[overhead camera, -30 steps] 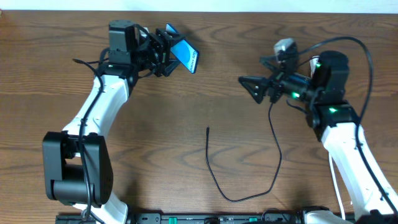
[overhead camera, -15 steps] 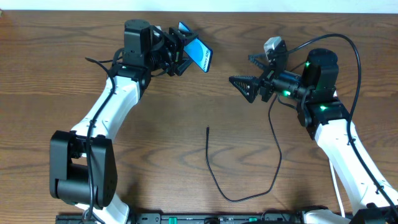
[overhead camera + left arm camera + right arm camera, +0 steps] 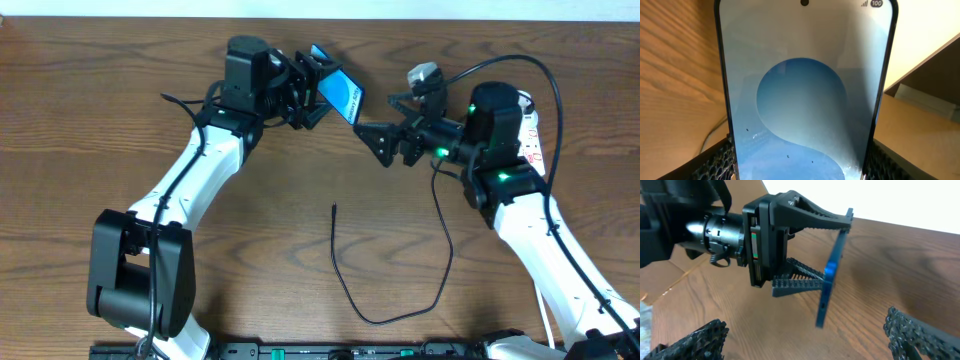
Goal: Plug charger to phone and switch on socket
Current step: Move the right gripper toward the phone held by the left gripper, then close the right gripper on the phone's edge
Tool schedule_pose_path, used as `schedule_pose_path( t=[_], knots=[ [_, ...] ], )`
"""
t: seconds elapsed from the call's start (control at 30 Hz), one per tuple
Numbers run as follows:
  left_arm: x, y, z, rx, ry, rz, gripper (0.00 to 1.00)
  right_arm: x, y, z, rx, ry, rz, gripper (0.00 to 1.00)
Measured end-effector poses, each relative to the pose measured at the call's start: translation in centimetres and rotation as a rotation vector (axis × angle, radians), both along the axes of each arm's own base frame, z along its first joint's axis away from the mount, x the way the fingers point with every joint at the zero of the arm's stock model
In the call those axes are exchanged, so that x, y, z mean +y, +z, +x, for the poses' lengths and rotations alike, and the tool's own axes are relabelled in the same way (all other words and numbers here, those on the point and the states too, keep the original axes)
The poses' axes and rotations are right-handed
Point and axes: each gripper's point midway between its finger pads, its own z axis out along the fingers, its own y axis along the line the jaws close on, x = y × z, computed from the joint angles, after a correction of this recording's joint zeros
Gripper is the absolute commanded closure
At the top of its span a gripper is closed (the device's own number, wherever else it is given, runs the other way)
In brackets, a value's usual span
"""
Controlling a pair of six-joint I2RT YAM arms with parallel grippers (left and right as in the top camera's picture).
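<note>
- The left gripper point(image 3: 318, 95) has its jaws pinching the phone point(image 3: 342, 96) by its sides, holding it tilted above the surface point(image 3: 80, 120), blue screen lit.
- The right gripper point(image 3: 375, 112) faces the phone close by, jaws spread wide and empty.
- The charger point(image 3: 334, 220) lies loose on the surface, well apart from the phone.
- The socket point(image 3: 537, 140) shows partly behind the right arm.

This looks like a robotics lab. Two white robot arms point(image 3: 195, 175) are mounted at a wood-grain table point(image 3: 70, 130).
</note>
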Motion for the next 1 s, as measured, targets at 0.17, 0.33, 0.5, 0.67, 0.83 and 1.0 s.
schedule_pose_path(
  t=[0.17, 0.33, 0.5, 0.67, 0.83, 1.0],
  knots=[
    [-1.1, 0.0, -0.6, 0.022, -0.013, -0.013, 0.93, 0.4, -0.7, 0.3, 0.024, -0.053, -0.027, 0.01],
    [-2.2, 0.0, -1.2, 0.032, -0.033, -0.019, 0.93, 0.2, -1.1, 0.7, 0.030, -0.100, -0.047, 0.01],
    [-3.4, 0.0, -2.0, 0.047, -0.054, -0.027, 0.93, -0.4, -1.4, 1.2, 0.043, -0.148, -0.058, 0.01],
    [-4.8, 0.0, -2.9, 0.057, -0.082, -0.032, 0.92, -0.7, -1.7, 1.4, 0.054, -0.172, -0.071, 0.01],
    [-5.9, 0.1, -3.6, 0.089, -0.093, -0.052, 0.93, -1.1, -2.3, 1.5, 0.072, -0.197, -0.090, 0.01],
    [-6.2, 0.2, -3.7, 0.105, -0.090, -0.067, 0.93, -1.4, -2.4, 1.7, 0.074, -0.213, -0.094, 0.01]
  ],
)
